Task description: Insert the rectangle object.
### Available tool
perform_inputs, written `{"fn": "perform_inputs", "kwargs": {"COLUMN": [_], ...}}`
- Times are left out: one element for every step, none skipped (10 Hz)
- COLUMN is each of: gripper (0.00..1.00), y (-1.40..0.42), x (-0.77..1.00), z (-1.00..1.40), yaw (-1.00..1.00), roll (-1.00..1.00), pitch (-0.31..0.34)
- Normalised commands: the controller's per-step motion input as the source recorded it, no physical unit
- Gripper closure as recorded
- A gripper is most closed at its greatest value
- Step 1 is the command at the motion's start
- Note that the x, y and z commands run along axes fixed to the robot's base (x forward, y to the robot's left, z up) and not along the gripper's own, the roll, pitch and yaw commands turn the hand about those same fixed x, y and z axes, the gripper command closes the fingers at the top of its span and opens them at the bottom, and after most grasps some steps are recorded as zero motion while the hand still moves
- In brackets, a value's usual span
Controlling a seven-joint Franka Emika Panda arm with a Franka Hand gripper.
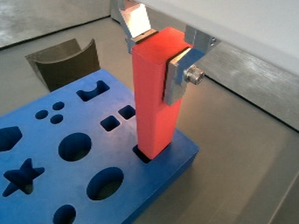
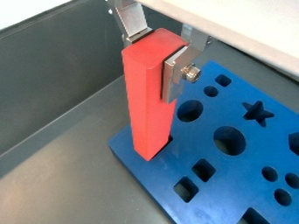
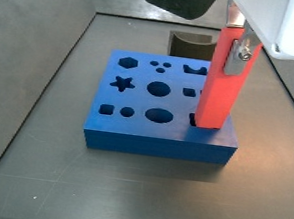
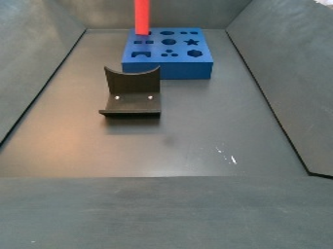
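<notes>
The rectangle object (image 1: 158, 96) is a long red-orange bar standing upright, its lower end just over a rectangular hole at a corner of the blue block (image 1: 70, 166). It shows in both wrist views (image 2: 146, 105) and both side views (image 3: 220, 85) (image 4: 140, 16). My gripper (image 1: 163, 48) is shut on the bar's top end, silver fingers (image 1: 184, 74) pressed on two opposite faces; it also shows in a wrist view (image 2: 156, 48) and a side view (image 3: 240, 32). The blue block (image 3: 150, 107) has several shaped holes, all empty.
A dark grey notched block (image 4: 130, 94) stands on the grey floor apart from the blue block (image 4: 176, 51); it also shows in a wrist view (image 1: 65, 63) and behind the blue block in a side view (image 3: 188, 41). Low tray walls (image 4: 39, 92) surround the floor.
</notes>
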Motion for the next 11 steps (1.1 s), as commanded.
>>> {"fn": "perform_inputs", "kwargs": {"gripper": [1.00,1.00,1.00,1.00,1.00,1.00,1.00,1.00,1.00,1.00,1.00], "y": [0.00,0.00,0.00,0.00,0.00,0.00,0.00,0.00,0.00,0.00,0.00], "x": [-0.02,-0.19,-0.22,-0.25,-0.12,0.05,0.10,0.12,0.10,0.10,0.09], "z": [-0.08,-0.07,-0.11,-0.15,-0.15,-0.25,-0.33,-0.36,-0.35,-0.31,-0.28], "yaw": [-0.10,0.00,0.00,0.00,0.00,0.00,0.00,-0.01,-0.03,-0.03,-0.03], "roll": [0.02,0.00,0.00,-0.01,-0.05,-0.08,-0.08,-0.08,-0.07,-0.06,-0.05], "pitch": [0.040,0.000,0.003,0.006,0.004,0.014,0.021,0.039,0.034,0.036,0.036]}}
